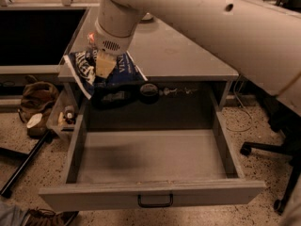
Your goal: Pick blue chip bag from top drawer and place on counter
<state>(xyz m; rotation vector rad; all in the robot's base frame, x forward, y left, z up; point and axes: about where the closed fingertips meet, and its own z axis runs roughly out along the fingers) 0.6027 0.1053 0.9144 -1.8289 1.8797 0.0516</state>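
Note:
My gripper (104,65) is shut on the blue chip bag (123,70), a dark navy glossy bag with white lettering and white edges. It holds the bag in the air at the front left edge of the counter (188,51), above the back left of the top drawer (150,157). The drawer is pulled fully open and its grey floor is bare; its black handle (155,201) is at the middle of the front panel. The large white arm (211,18) crosses the top of the view and hides much of the counter.
A brown bag (35,100) and a small bin of items (66,117) lie on the floor left of the drawer. A black chair base (277,154) stands at the right. Dark items (150,92) sit in the cavity behind the drawer. A black-fronted bench (37,36) is at the left.

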